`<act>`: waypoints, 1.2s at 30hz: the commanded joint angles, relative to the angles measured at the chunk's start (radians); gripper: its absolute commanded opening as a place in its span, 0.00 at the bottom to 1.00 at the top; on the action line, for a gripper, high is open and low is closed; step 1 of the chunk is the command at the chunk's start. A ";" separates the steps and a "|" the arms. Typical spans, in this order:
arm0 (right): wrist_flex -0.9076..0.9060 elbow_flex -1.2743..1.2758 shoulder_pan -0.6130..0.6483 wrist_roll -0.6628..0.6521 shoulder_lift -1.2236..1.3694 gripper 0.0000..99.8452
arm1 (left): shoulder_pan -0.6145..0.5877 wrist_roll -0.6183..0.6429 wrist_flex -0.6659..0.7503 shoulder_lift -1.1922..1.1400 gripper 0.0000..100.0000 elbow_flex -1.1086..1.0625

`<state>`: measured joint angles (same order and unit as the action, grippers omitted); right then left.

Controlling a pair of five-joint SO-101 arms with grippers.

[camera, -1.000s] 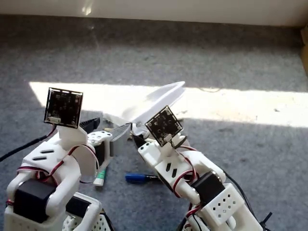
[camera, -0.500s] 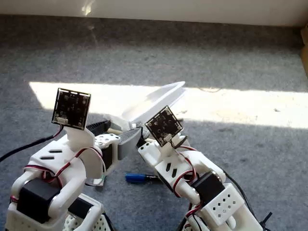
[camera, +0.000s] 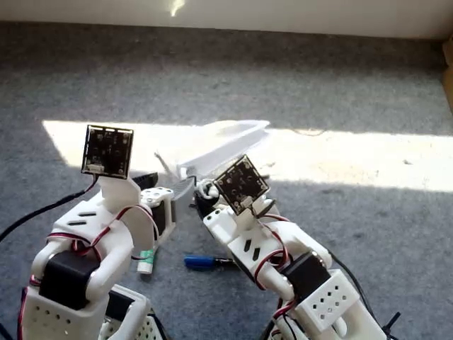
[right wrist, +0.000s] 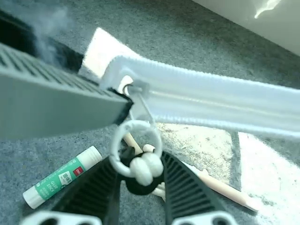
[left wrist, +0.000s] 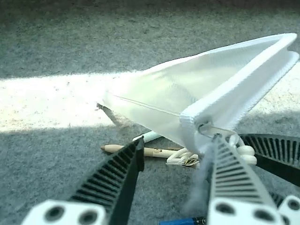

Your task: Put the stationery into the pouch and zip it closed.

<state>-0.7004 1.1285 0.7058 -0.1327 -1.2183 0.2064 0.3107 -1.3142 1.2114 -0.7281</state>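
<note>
A white mesh pouch (camera: 226,142) is held up off the carpet at its near end. My right gripper (right wrist: 140,161) is shut on the white ring-and-bead zipper pull (right wrist: 140,166), which hangs from the slider at the pouch's corner. My left gripper (left wrist: 178,139) is open, its fingers on either side of that same corner (left wrist: 201,117); one finger (right wrist: 51,103) lies against the pouch end. Under the pouch lie a wooden pencil (left wrist: 140,151) and a white pen (left wrist: 147,137). A green-and-white glue stick (camera: 146,261) and a blue pen (camera: 202,261) lie between the two arms.
Grey carpet all round, with a bright strip of sunlight (camera: 354,159) across the middle. A white wall base (camera: 283,14) runs along the far edge. Open carpet lies beyond the pouch and to the right.
My left arm has swung right toward the pouch's near end and sunk a little, uncovering the glue stick. The pouch's near end has shifted slightly. My right arm has held still.
</note>
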 commanded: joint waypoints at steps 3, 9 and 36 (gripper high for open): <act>0.019 -0.007 -0.012 -0.008 -0.021 0.01 | -0.027 0.002 0.015 0.001 0.17 0.002; 0.019 -0.007 -0.013 -0.008 -0.021 0.01 | -0.027 -0.037 0.018 0.001 0.11 0.002; 0.027 -0.002 -0.061 -0.008 -0.021 0.01 | -0.019 0.023 -0.026 0.090 0.28 0.059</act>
<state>-0.7004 1.1301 0.6506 -0.1327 -1.2183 0.1910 0.3046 -1.3341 1.2344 -0.7250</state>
